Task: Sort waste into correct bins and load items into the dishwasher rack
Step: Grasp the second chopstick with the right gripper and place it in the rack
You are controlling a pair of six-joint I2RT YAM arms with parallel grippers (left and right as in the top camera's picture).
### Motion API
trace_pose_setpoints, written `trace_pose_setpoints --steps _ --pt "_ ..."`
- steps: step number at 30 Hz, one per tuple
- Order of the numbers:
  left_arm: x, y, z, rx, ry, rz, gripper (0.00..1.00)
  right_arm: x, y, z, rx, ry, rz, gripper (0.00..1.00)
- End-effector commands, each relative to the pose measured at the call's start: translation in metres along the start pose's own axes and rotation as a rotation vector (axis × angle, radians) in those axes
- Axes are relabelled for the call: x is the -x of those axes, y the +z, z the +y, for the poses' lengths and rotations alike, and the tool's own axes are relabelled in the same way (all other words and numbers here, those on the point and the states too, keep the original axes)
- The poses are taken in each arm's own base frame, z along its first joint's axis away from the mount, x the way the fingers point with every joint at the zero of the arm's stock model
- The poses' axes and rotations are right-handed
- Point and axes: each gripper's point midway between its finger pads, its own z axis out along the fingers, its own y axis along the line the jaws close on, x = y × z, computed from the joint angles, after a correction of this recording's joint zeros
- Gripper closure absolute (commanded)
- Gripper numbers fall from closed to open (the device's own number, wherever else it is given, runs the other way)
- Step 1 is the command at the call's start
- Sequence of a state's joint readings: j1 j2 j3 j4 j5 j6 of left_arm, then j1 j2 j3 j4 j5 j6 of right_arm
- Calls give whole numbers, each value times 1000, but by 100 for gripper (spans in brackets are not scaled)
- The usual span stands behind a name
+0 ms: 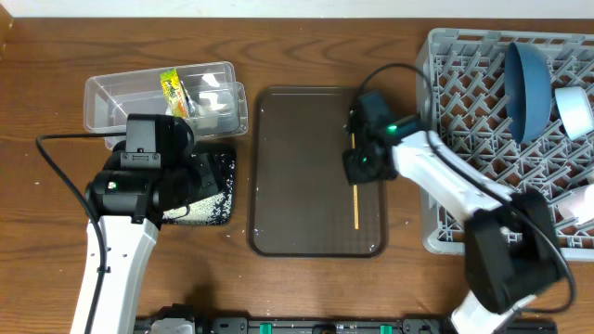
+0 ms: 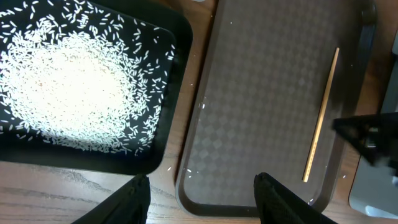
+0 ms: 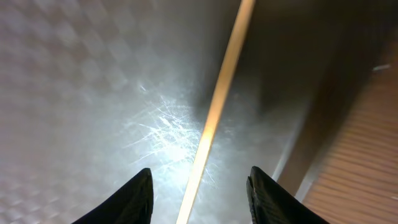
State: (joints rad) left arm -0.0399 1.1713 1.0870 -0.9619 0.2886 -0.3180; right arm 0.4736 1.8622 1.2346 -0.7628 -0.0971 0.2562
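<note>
A wooden chopstick (image 1: 355, 204) lies on the brown serving tray (image 1: 297, 167), near its right side. My right gripper (image 1: 357, 165) is open low over the chopstick's middle; in the right wrist view the chopstick (image 3: 214, 106) runs between the open fingers (image 3: 199, 193). My left gripper (image 2: 202, 199) is open and empty over the gap between the black tray (image 2: 168, 155) with white rice grains (image 2: 68, 81) and the brown tray (image 2: 261, 93). The clear tub (image 1: 102, 93) holds a yellow-green wrapper (image 1: 173, 91) and white tissue (image 1: 215, 100). The grey dishwasher rack (image 1: 464, 111) holds the blue plate (image 1: 527, 83).
White and pale cups or bowls (image 1: 575, 109) stand at the rack's right edge, partly cut off. The left arm (image 1: 139, 186) covers part of the black tray (image 1: 218, 199). A chopstick also shows in the left wrist view (image 2: 321, 118).
</note>
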Motion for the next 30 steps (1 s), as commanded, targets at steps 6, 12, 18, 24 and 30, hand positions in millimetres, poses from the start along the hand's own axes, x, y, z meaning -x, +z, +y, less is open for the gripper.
trace_pose_setpoints --steps 6,12,18,24,30 --pt "1 -1 1 1 -6 0 43 -26 44 1 -52 45 126 76" --pt "1 -1 1 1 -6 0 43 -17 31 -2 -50 64 99 99" --pt "1 -1 1 1 -6 0 43 17 -36 -19 -31 89 -53 99" --pt "1 -1 1 1 -6 0 43 37 -130 -74 -139 133 -298 99" --pt "1 -1 1 1 -6 0 43 31 -164 -132 -230 198 -361 99"
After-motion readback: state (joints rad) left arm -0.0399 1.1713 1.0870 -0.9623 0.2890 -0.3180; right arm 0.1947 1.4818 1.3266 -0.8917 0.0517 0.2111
